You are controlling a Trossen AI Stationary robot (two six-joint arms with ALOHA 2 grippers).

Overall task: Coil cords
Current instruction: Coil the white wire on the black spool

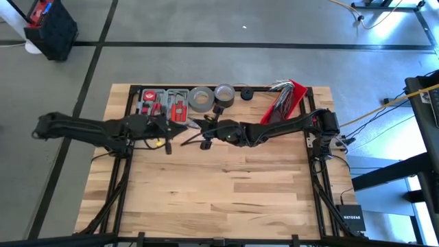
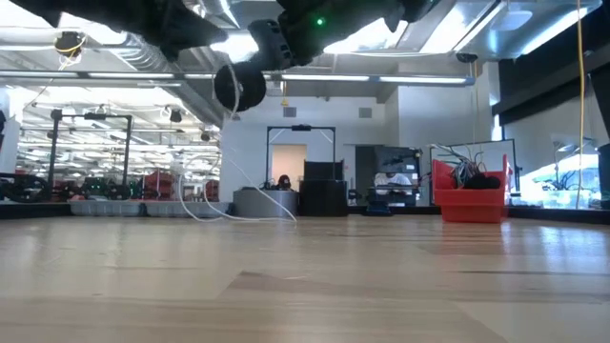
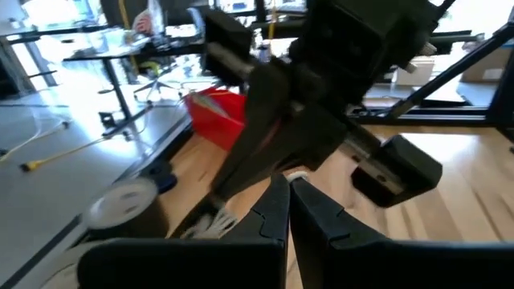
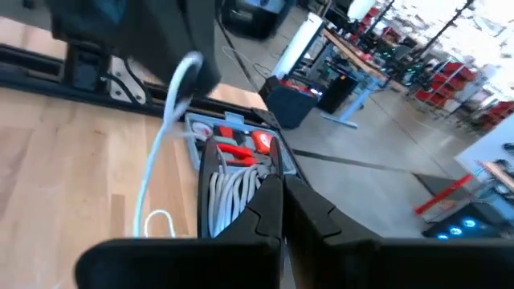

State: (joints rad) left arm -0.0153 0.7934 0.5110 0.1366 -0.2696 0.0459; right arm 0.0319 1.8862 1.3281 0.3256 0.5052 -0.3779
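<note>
Both grippers are seen raised above the far middle of the pale wooden worktop, close to each other. On the left gripper the dark fingers are pressed together, and the long, very thin white cord seems to be pinched between them, though the contact itself cannot be made out for certain. The right gripper is likewise closed, fingertip against fingertip; several white strands are seen bunched just ahead of its tips, but whether they are gripped cannot be told. In the low view the cord is shown hanging from the raised arms and trailing in a loose curve onto the worktop near its far edge. Behind the grippers, along the far edge, a grey tray of red-handled tools, two grey tape rolls and a red bin holding a bunch of wires are set side by side.
</note>
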